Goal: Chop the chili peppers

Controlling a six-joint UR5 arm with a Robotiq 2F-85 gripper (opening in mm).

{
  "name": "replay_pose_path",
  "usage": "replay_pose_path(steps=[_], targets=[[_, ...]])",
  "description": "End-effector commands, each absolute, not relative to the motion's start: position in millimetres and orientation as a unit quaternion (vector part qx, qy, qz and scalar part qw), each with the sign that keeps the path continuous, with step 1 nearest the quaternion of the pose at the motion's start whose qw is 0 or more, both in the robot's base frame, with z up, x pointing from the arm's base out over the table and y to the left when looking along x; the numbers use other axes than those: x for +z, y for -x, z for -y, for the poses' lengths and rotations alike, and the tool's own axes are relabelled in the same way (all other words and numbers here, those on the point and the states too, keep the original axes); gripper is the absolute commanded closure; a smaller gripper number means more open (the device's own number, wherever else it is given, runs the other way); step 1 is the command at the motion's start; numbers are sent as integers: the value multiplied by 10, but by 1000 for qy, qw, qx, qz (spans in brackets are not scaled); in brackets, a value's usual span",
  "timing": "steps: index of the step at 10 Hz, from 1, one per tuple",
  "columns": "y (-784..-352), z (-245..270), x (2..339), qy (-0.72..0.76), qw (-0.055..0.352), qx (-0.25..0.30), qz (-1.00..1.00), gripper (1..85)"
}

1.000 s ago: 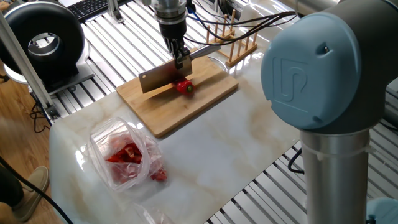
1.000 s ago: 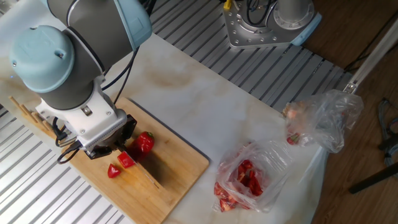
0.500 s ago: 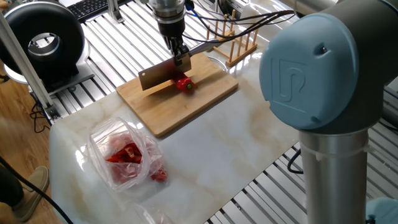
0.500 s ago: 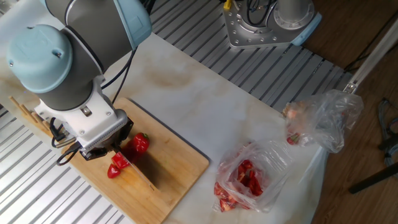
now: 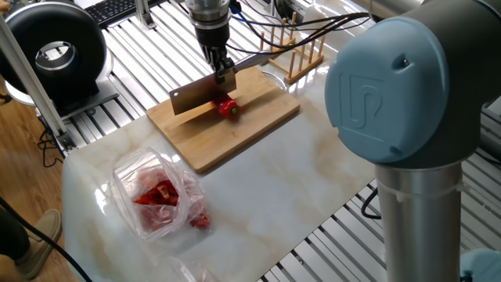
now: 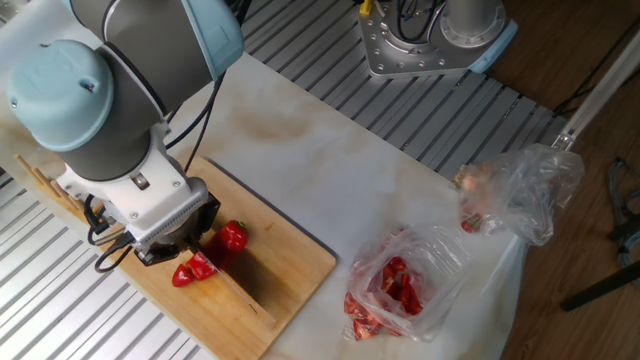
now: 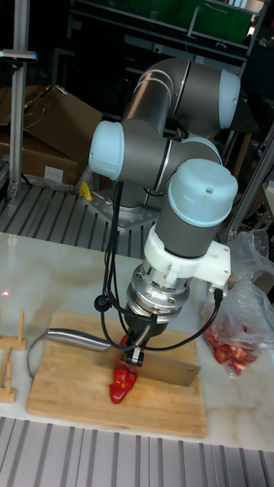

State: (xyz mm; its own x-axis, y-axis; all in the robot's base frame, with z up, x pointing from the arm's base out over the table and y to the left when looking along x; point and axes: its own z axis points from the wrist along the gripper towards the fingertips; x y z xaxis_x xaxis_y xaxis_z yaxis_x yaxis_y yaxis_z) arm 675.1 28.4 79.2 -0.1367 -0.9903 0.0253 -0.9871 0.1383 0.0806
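A glossy red chili pepper lies on the wooden cutting board; it also shows as the chili and the chili. A cut red piece lies beside it. My gripper is shut on a cleaver, whose broad blade stands right over the chili, edge down. In the tall fixed view the gripper holds the cleaver blade just above and right of the chili, with the steel handle pointing left. In the other fixed view the arm hides the fingers.
A see-through bag of red pieces lies on the marble table in front of the board, also seen as the bag. A second crumpled bag sits at the table edge. A wooden rack stands behind the board.
The cleaver has shifted a little to the left over the chili. The cut pieces beside the chili have been pushed closer together.
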Motion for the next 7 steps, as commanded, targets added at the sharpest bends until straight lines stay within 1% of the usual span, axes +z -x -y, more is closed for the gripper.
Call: replay_pose_path(steps=[1,5,7], targets=[[-6757,-318,772,-656,31,-22,754,843],[-6787,-216,751,-663,29,-14,748,843],[-6778,-126,749,-665,36,-6,746,843]])
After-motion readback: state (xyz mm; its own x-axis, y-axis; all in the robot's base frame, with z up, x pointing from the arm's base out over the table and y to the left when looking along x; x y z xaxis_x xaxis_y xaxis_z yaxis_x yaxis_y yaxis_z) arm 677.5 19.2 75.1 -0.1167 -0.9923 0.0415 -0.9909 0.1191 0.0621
